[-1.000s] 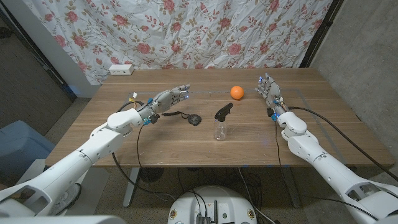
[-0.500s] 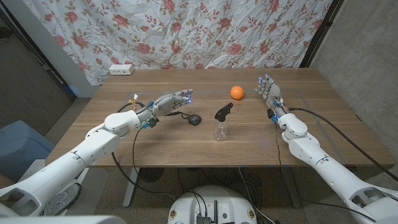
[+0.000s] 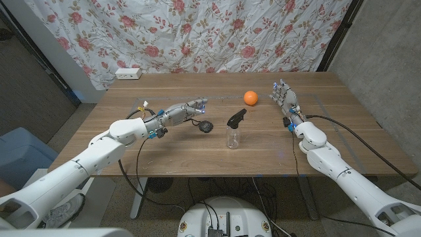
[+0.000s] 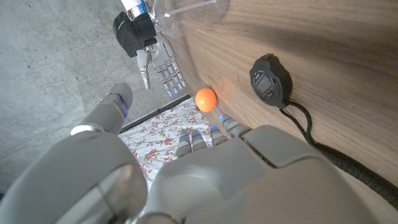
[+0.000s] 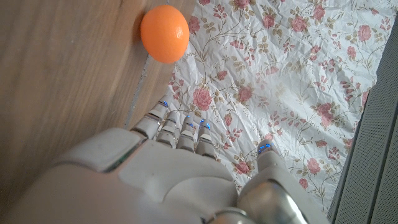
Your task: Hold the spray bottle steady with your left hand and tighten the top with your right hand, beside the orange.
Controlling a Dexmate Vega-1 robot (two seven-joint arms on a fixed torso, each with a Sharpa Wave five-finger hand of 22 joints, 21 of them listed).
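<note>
A clear spray bottle (image 3: pixel 233 130) with a black trigger top stands upright mid-table; its top (image 4: pixel 137 31) and base also appear in the left wrist view. The orange (image 3: pixel 250 97) lies behind and to the right of it, and is seen too as the orange (image 4: pixel 206 98) and the orange (image 5: pixel 164 33). My left hand (image 3: pixel 187 108) hovers open to the left of the bottle, fingers stretched toward it, holding nothing. My right hand (image 3: pixel 283 93) stands upright and open to the right of the orange, well apart from the bottle, also seen as the right hand (image 4: pixel 163 67).
A black stopwatch with a cord (image 3: pixel 206 126) lies on the table between my left hand and the bottle, seen also as the stopwatch (image 4: pixel 270 78). A white power strip (image 3: pixel 128 73) sits at the back left. A floral curtain (image 3: pixel 197 33) hangs behind the table.
My left hand has moved to the right and lower, closer to the stopwatch and bottle. The right hand, bottle and orange have stayed put.
</note>
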